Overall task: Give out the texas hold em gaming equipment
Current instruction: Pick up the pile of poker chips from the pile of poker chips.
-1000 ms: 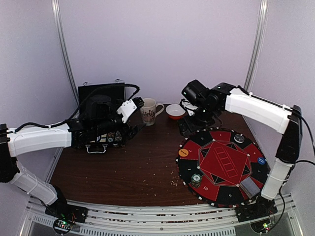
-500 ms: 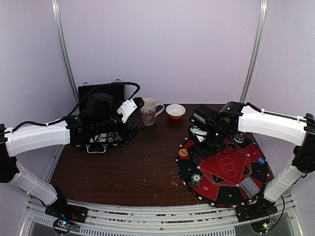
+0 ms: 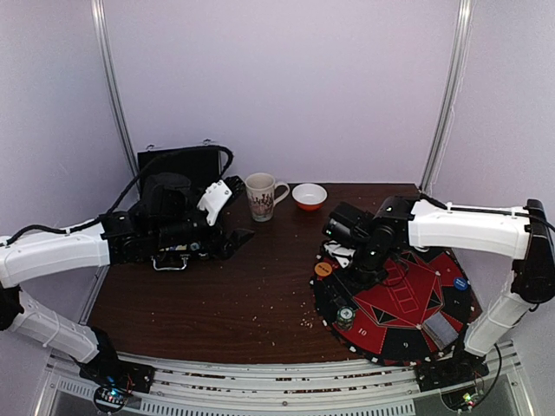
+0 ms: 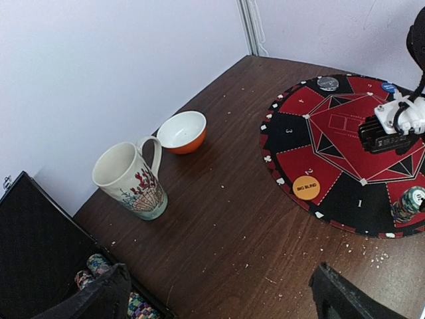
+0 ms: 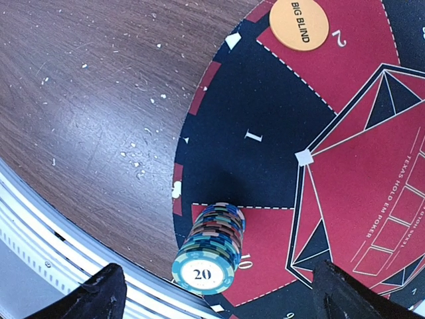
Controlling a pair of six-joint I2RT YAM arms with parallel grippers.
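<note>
The round red-and-black poker mat [image 3: 395, 299] lies on the right of the table. On its near-left edge stands a tall stack of chips [image 3: 345, 317], topped by a green-white "20" chip [image 5: 202, 272]. My right gripper [image 3: 347, 274] hovers above the mat, open [image 5: 226, 300], and in its wrist view the stack shows between its fingers, untouched. An orange "BIG BLIND" disc [image 5: 299, 24] lies on the mat's left edge [image 3: 323, 269]. A blue disc [image 3: 460, 283] and a grey deck of cards [image 3: 440, 329] sit further right. My left gripper [image 3: 232, 237] is open and empty [image 4: 219, 307] beside the black case [image 3: 178, 165].
A patterned mug [image 3: 260, 196] and an orange-and-white bowl [image 3: 310, 197] stand at the back. The open case holds more chips [image 4: 93, 264]. White crumbs are scattered over the brown table [image 3: 251, 295]. A metal rail [image 3: 260, 381] runs along the near edge.
My right arm has swung from beside the bowl towards me, over the mat's left side and nearer the chip stack. The left arm has shifted slightly by the case.
</note>
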